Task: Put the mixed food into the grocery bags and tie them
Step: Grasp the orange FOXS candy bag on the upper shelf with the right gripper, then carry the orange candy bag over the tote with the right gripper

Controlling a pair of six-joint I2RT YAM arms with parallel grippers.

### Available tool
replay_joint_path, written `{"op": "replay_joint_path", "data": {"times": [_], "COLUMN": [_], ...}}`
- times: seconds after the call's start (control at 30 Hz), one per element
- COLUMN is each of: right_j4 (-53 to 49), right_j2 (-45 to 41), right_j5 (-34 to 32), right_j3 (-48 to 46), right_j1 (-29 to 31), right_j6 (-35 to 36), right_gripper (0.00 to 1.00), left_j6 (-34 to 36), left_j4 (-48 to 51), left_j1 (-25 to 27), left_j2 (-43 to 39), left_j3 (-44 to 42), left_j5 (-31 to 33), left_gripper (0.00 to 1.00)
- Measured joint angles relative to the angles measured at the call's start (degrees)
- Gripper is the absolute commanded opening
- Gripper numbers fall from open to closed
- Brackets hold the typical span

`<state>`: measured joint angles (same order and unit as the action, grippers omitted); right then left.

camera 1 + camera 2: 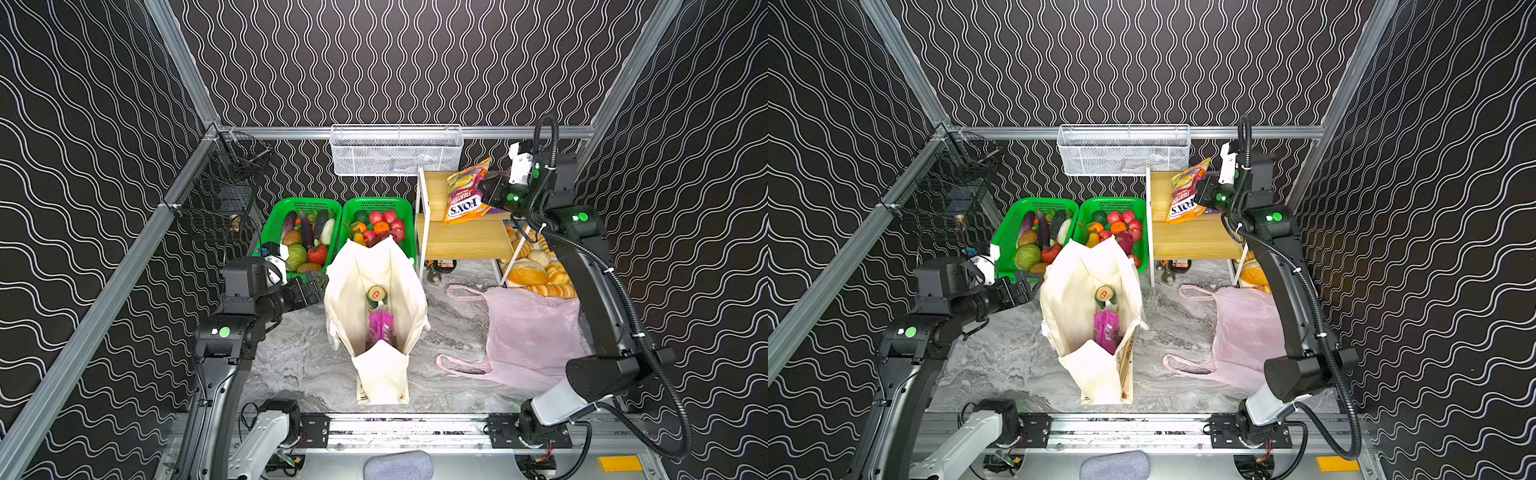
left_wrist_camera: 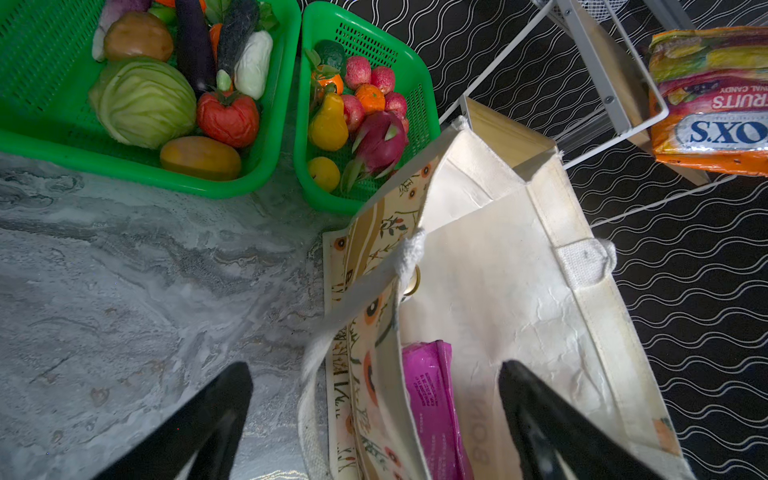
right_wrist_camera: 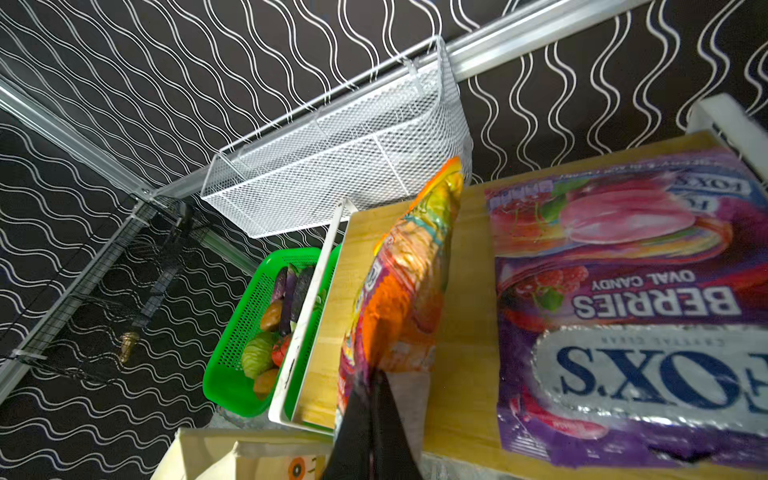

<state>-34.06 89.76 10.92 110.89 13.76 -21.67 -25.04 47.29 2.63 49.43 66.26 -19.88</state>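
Orange FOX'S sweet packet [image 1: 465,195] hangs pinched in the clenched right claw [image 3: 376,386], over the wooden shelf [image 3: 469,291].

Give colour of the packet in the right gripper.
Mostly orange packet, with yellow fruit print at one end. Clearest in a top view.

Both top views look down from high in front; both close wrist views catch the tote [image 2: 498,291].
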Motion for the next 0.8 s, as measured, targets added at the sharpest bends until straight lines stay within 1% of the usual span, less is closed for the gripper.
{"op": "replay_joint_path", "data": {"times": [0.17, 0.33, 0.5, 0.6, 0.73, 0.8], "right_j4": [1.7, 4.83, 7.39, 7.82, 7.04, 5.86], "right_j2": [-6.75, -13.14, -17.14, -18.4, -17.55, -16.37], "right_j5": [2.8, 8.26, 15.26, 17.62, 16.98, 16.15], "right_j3": [-4.96, -10.99, -16.24, -18.91, -19.34, -19.23], "right_j1": [0.02, 0.02, 0.76, 5.01, 15.85, 20.63], "right_j6": [-0.72, -3.04, -5.51, -6.32, -5.99, -5.6], "right_gripper": [0.0, 0.0, 0.0, 0.0, 0.0, 0.0], "left_j6": [-0.28, -0.31, -0.33, -1.27, -2.75, -3.39], "left_j4": [0.22, 0.35, 0.04, -0.33, -1.46, -1.73], "left_j1": [0.0, 0.0, 0.0, 0.0, 0.0, 0.0], "left_j2": [1.16, 1.95, 0.48, -0.28, -1.11, -1.31], "left_j3": [-0.28, -1.44, -4.87, -6.75, -8.39, -8.55], "left_j5": [-1.4, -3.15, -6.97, -8.72, -9.77, -9.99], "left_gripper": [0.9, 0.86, 0.76, 0.65, 0.51, 0.46]}}
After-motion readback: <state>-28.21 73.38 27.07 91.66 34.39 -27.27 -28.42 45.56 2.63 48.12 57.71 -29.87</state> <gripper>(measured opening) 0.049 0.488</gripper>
